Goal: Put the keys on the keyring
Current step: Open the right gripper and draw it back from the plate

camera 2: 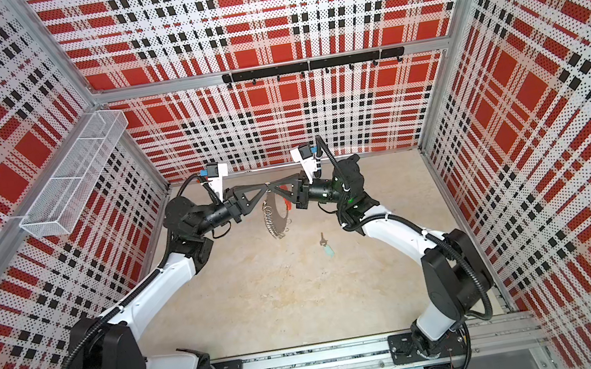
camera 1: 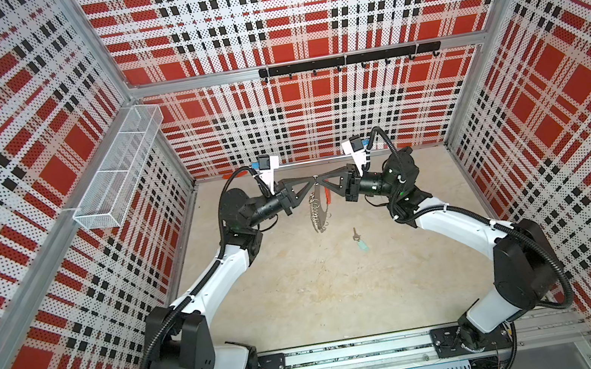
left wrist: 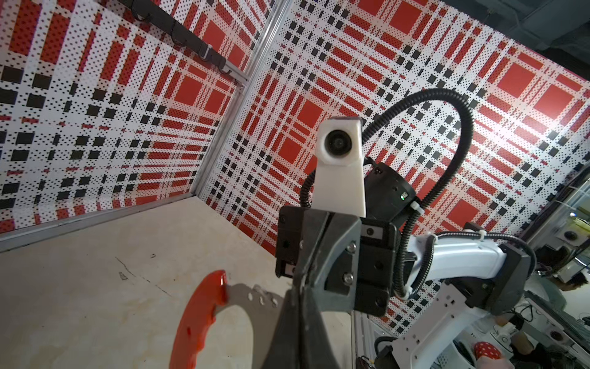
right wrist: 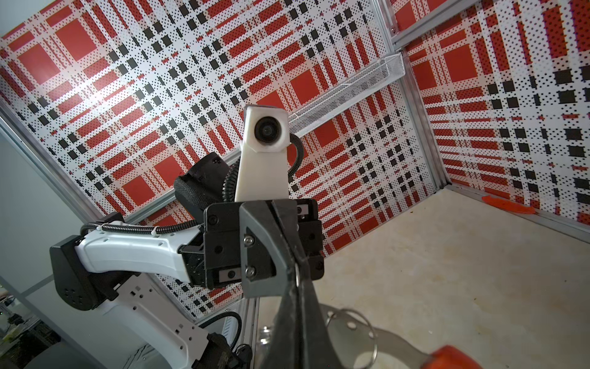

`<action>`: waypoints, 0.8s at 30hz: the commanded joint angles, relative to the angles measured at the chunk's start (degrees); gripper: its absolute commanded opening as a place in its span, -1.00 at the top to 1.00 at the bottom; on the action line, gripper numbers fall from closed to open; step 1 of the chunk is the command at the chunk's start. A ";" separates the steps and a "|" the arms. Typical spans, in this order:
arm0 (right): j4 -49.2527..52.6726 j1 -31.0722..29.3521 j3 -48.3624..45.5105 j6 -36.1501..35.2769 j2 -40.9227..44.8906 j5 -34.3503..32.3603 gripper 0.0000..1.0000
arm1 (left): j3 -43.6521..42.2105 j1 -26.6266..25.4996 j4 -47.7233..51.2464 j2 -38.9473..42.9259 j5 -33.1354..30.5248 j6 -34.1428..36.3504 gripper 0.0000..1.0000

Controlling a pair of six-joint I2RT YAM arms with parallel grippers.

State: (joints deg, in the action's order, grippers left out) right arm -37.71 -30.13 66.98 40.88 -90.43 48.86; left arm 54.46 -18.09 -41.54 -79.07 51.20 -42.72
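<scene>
Hazard assessment, both arms engaged: the left gripper [camera 1: 309,181] and the right gripper [camera 1: 321,181] meet tip to tip toward twelve o'clock of the table [camera 1: 302,295], each with its jaws pressed together on the top edge of the keyring [camera 1: 317,206]; the hoop hangs edge-on beneath them, apparently clear of the surface, its wire loops [camera 1: 316,216] dangling free; the keys [camera 1: 359,240] lie flat on the table at about five o'clock from the hoop, near it but apart, and nothing touches them; no key is on the ring, so the work is judged barely begun. Risk one: both bites sit close together on a thin rim, and in the wrist views the fingers hide how deep either bite goes; should one arm let go to fetch the keys, the hoop would likely swing or pivot in the remaining pinch and might slip out. Risk two: the tips are so close that a small misjudged motion could knock them together. Risk three: the keys are thin and flat, so a pinch may skid them aside or catch only the teal tag [camera 1: 363,246]. Risk four: loose loops may snag the fingers.
</scene>
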 commanded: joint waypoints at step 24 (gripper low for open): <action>-4.80 4.04 -2.26 5.13 2.84 -2.18 0.18 | -3.21 -0.46 -10.29 1.15 -3.96 -7.21 1.00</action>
State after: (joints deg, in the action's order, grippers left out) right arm -41.89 -24.93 62.54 46.04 -86.39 44.75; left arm 51.64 -18.15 -47.59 -79.13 47.53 -49.08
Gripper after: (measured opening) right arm 0.413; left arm 0.042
